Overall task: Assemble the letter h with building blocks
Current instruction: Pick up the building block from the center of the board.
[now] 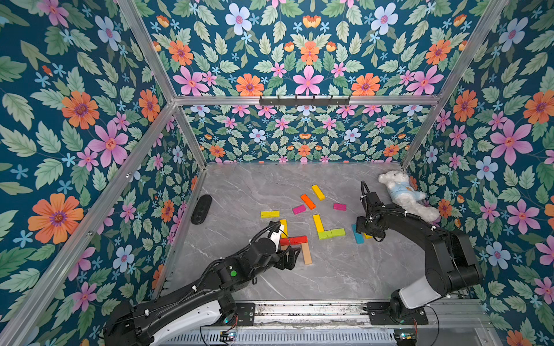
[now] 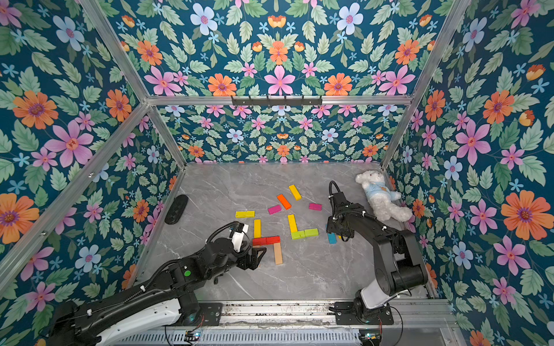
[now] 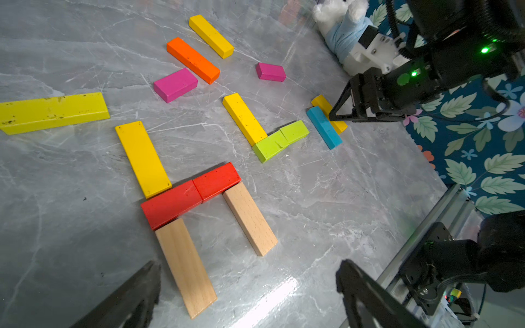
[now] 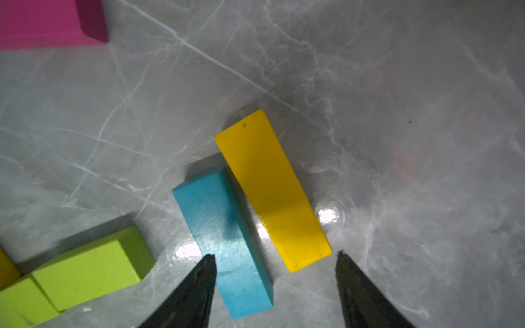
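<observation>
Bright even light, glare patches on marble tabletop [image 4: 326,215], soft wrist-view edges

Glossy table [image 3: 312,215]; bare wood bars [image 3: 249,218], seemingly matt.

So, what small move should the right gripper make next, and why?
Probably shift the right gripper a little toward the yellow block before closing. Its jaws stand open and the yellow block's end lies between them, but one fingertip sits over the blue block close beside it.
</observation>
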